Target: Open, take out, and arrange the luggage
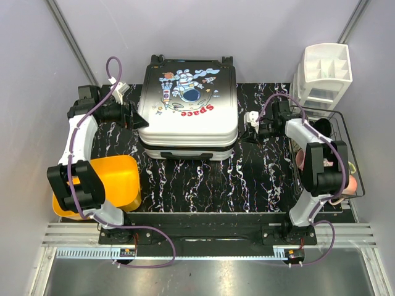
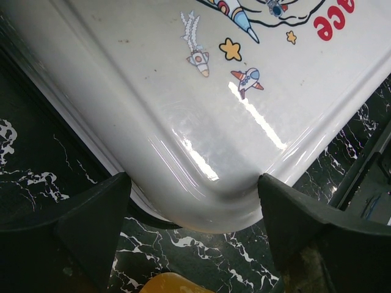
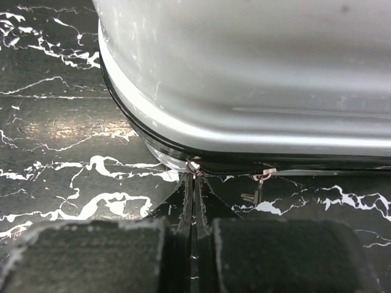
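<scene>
Right gripper point(image 3: 190, 231) pinches zipper pull point(image 3: 195, 183) — wrist view only; left gripper point(image 2: 194, 186) spread at luggage point(image 1: 188, 105) corner.

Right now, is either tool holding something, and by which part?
The right tool pinches the luggage by a zipper pull. The left tool stands open around its corner, holding nothing.
</scene>
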